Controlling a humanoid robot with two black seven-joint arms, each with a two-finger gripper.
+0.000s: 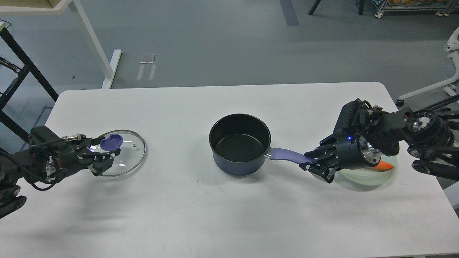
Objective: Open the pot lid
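The dark blue pot (239, 148) stands open at the table's middle, its purple handle (287, 156) pointing right. My right gripper (312, 165) is shut on the end of that handle. The glass lid (129, 154) with its purple knob (111, 142) lies flat on the table at the left, well apart from the pot. My left gripper (105, 158) comes in from the left and is letting go of the lid at the knob, low over the table.
A pale green plate (362, 177) with an orange carrot (386, 165) sits under my right wrist at the table's right. The white table (229, 215) has bare room in front. Table legs and a chair base stand on the floor beyond.
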